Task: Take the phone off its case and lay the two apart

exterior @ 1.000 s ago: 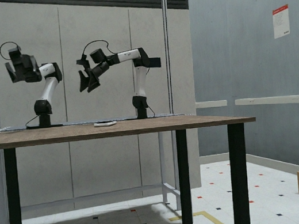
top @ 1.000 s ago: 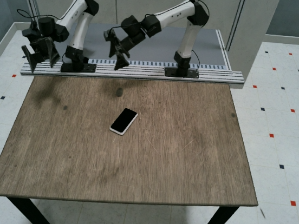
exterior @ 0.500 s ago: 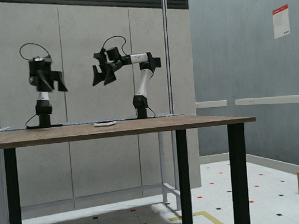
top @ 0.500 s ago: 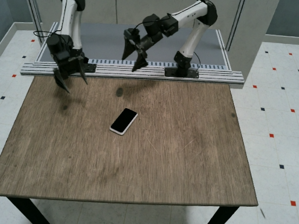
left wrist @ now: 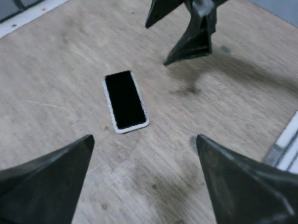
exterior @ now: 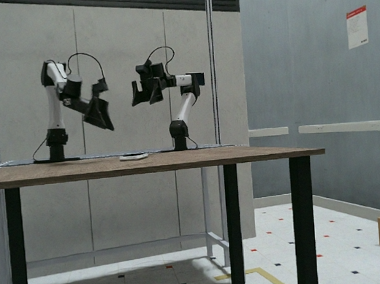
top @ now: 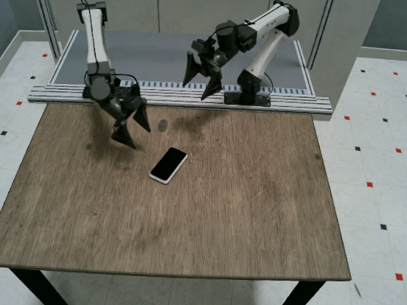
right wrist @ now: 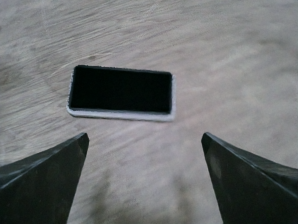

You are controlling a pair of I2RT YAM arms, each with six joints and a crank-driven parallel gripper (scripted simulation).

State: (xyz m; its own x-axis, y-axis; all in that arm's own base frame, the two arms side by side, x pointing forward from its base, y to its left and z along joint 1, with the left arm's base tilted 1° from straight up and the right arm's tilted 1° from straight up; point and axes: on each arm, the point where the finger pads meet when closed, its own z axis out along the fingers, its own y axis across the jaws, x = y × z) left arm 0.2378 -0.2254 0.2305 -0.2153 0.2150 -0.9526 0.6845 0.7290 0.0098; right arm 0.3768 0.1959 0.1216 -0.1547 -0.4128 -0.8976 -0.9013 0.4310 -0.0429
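Carefully now: your left end effector (top: 193, 92) (exterior: 142, 104) (left wrist: 145, 136) and right end effector (top: 142, 139) (exterior: 110, 129) (left wrist: 154, 46) (right wrist: 145, 135) gape wide, empty; gripping too low could lift the phone (top: 168, 163) (exterior: 133, 155) (left wrist: 126, 100) (right wrist: 120, 90), seated in its case (top: 158, 180) (exterior: 129, 158) (left wrist: 133, 129) on the table (top: 239, 221) (exterior: 263, 153) (left wrist: 50, 100) (right wrist: 240, 100), without separating them.

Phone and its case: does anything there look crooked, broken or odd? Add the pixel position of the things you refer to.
Nothing stands out. The phone (top: 169, 164) (left wrist: 126, 99) (right wrist: 121, 90) lies screen up in its white case (top: 167, 182) (left wrist: 133, 128), flat on the table (top: 236, 206) (exterior: 208, 159), with no damage showing.
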